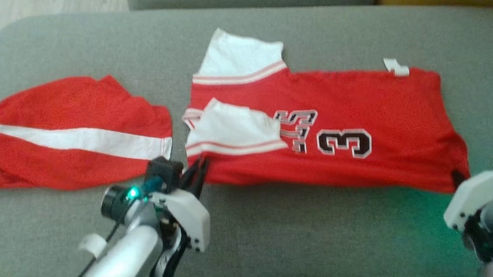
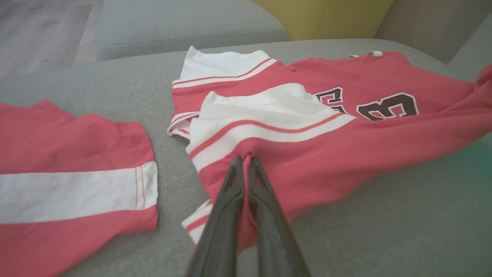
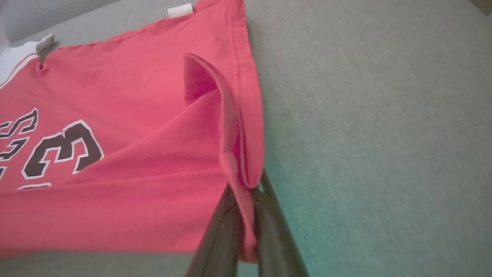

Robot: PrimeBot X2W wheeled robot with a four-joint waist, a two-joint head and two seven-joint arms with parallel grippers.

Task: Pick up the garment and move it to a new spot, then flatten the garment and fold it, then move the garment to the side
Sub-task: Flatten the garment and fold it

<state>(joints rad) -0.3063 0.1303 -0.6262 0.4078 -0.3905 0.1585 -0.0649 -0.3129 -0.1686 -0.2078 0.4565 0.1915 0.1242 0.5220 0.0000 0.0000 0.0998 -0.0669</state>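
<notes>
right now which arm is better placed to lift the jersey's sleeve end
Left. The left gripper is shut on the jersey edge right below the white sleeve; the right gripper pinches the hem corner at the other end.

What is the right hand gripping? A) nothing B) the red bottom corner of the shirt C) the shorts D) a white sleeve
B: the right wrist view shows the right hand shut on the red hem corner of the shirt.
</notes>
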